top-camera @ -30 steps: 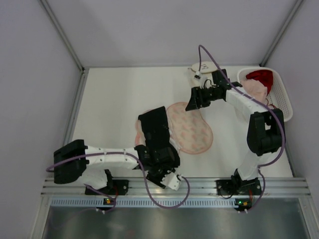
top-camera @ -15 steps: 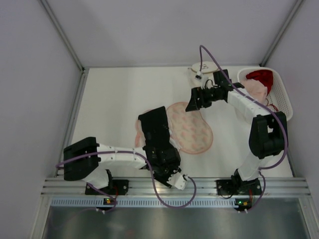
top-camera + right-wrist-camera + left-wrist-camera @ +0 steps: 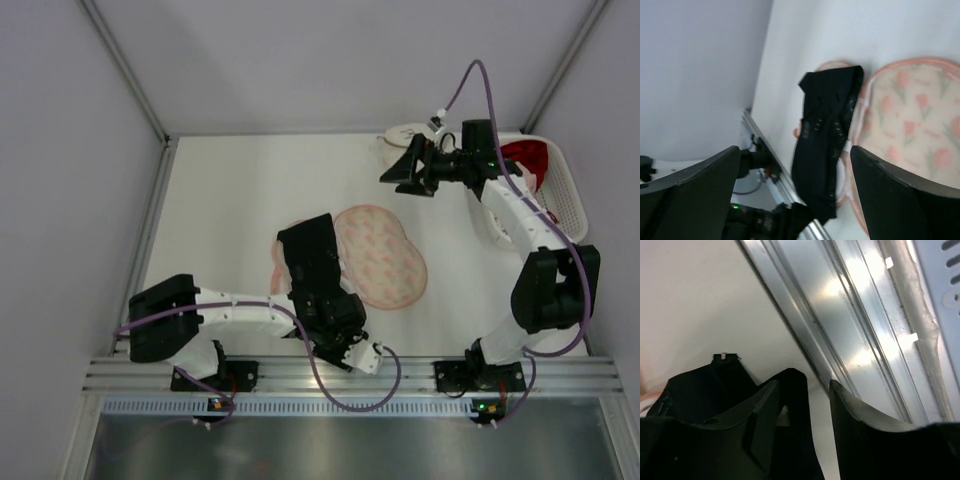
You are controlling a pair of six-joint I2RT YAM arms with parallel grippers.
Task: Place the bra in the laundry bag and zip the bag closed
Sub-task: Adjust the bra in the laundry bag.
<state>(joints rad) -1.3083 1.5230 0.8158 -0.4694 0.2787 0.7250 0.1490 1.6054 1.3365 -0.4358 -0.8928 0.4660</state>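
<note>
The black bra (image 3: 308, 262) lies lengthwise over the left edge of the pink floral laundry bag (image 3: 385, 257), which lies flat mid-table. My left gripper (image 3: 345, 335) sits low at the bra's near end, by the front rail. In the left wrist view its fingers (image 3: 802, 410) stand apart, with an edge of the black bra (image 3: 700, 385) beside the left finger and bare table showing in the gap. My right gripper (image 3: 402, 172) is wide open and empty, raised above the back of the table. The right wrist view (image 3: 795, 200) looks down on the bra (image 3: 827, 140) and the bag (image 3: 910, 110).
A white basket (image 3: 563, 195) holding red and pink garments stands at the back right. A pale oval item (image 3: 403, 133) lies at the back edge. The aluminium rail (image 3: 850, 315) runs along the near edge, close to the left gripper.
My right gripper has risen and moved back and to the right, off the bag's far end. My left wrist has shifted slightly to the right along the front rail. The bra and bag have not moved.
</note>
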